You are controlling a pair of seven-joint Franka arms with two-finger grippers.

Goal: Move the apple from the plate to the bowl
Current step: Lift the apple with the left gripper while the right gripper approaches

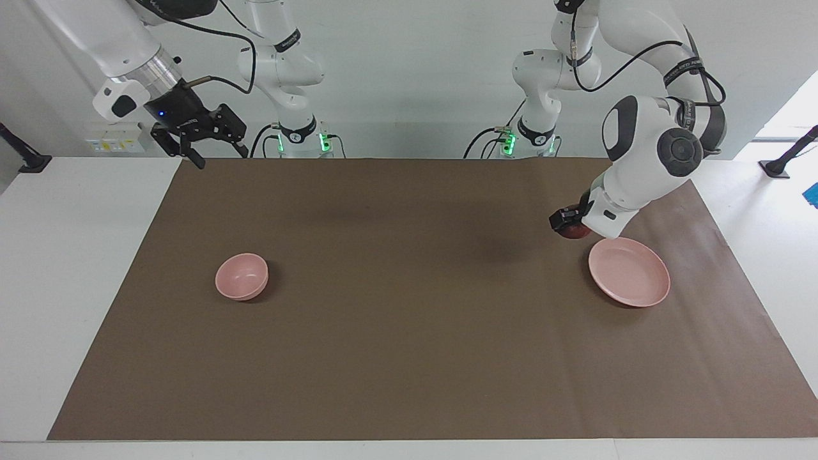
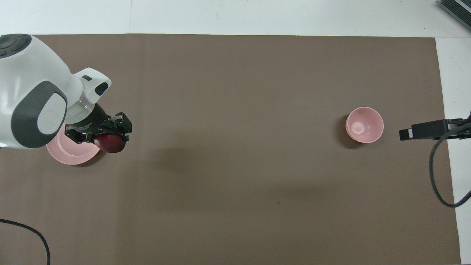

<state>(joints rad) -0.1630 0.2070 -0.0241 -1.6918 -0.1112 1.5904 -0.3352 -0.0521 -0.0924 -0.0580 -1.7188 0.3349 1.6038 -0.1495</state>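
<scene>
The dark red apple (image 1: 578,232) hangs in the air with my left gripper (image 1: 569,225) shut on it, over the mat just off the plate's rim on the bowl's side. In the overhead view the apple (image 2: 112,144) shows under the left gripper (image 2: 105,137). The wide pink plate (image 1: 629,280) lies bare toward the left arm's end; in the overhead view the arm covers part of the plate (image 2: 73,156). The small deep pink bowl (image 1: 241,276) (image 2: 364,125) stands empty toward the right arm's end. My right gripper (image 1: 220,156) hangs open in the air over the mat's edge near its base.
A brown mat (image 1: 409,358) covers most of the white table. A black cable (image 2: 439,176) loops at the right arm's end, and another cable (image 2: 33,235) lies at the mat's near corner by the left arm.
</scene>
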